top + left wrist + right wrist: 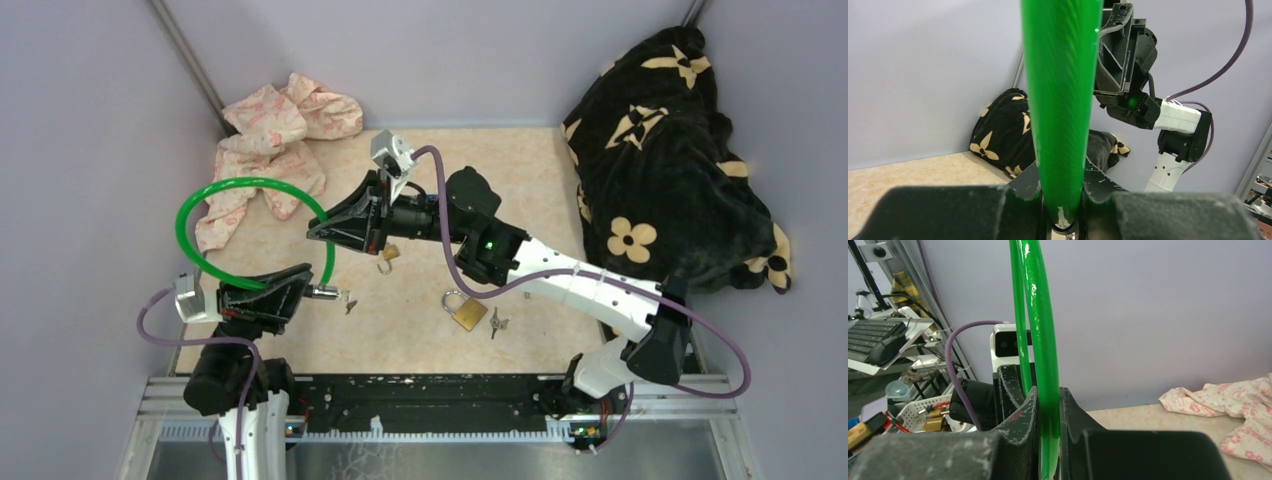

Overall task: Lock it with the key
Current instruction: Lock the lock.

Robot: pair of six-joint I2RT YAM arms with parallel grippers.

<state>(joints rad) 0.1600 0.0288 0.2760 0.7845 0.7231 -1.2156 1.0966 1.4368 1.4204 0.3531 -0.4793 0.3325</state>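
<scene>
Green-sheathed, the cable lock (pixel 215 192) is held looped above the worktop's (pixel 420 345) left side. It is pinched by the left fingers (pixel 306 289) near its metal end, where the key (pixel 348 301) is seen dangling, and by the right fingers (pixel 320 231) further along, probably so the ends can be joined.

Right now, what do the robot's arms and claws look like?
The left arm and right arm are white with chunky black joints. The left claw and right claw are black wedges. A purple cable runs along each arm, a grey camera sits on each wrist, and a green light glows on the right arm.
</scene>
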